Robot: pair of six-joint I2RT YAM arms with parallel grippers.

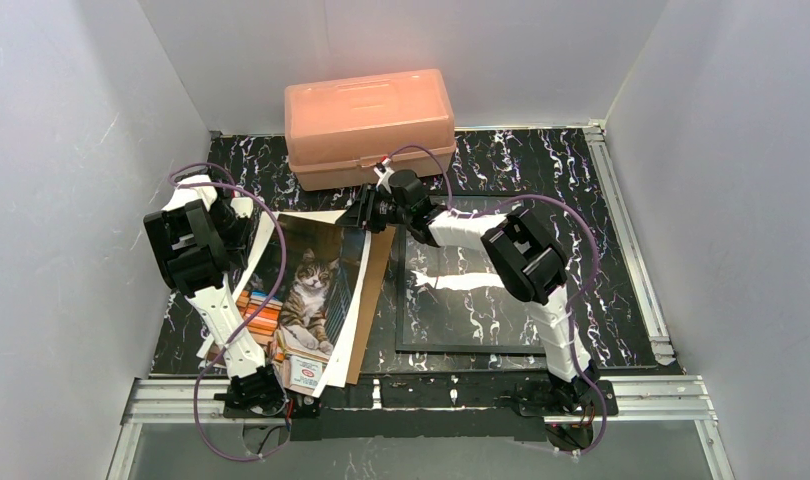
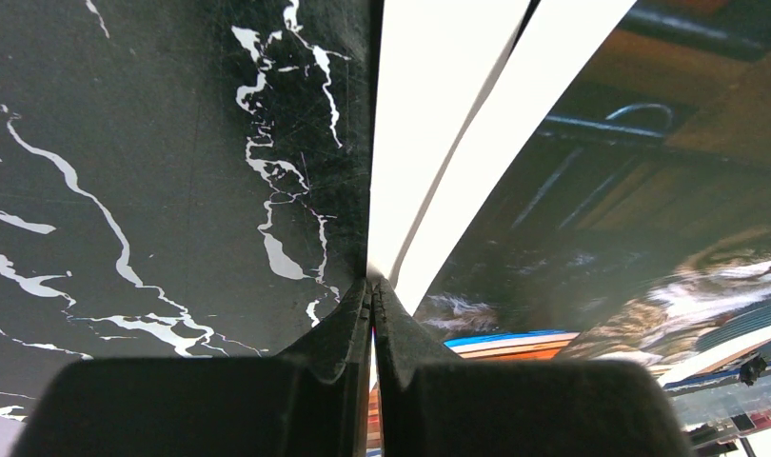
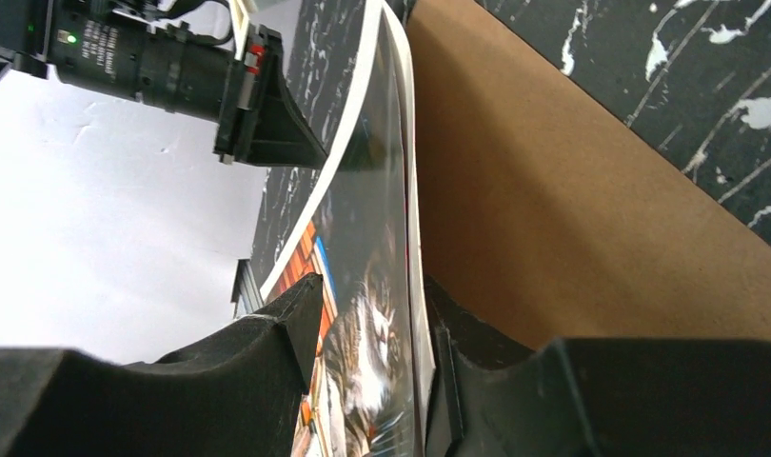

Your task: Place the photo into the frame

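1. Photo (image 1: 311,285): cat print, face up, at 9 o'clock of the frame, lying over a brown backing board (image 1: 378,290). Far edge bowed up off the board; near end partly hidden behind the left arm.
2. Frame (image 1: 461,320): black, flat on the desk (image 1: 581,170), pane washed by glare. Far corner at 11 o'clock covered by the right arm.
3. Left gripper (image 2: 372,286): jaws pinched almost together on the photo's left edge, short of the far corner. Two white layers at the tips; print border and any second sheet not separable.
4. Right gripper (image 3: 367,295): jaws narrowly parted, clamped on the photo's far corner at 1 o'clock. Print seen nearly edge-on, pad contact hard to confirm.
5. White sheet (image 1: 347,335): only a strip visible along the print's 3 o'clock edge; mat or border unclear.
6. Peach box (image 1: 371,120): at 12 o'clock on the desk, lid down.
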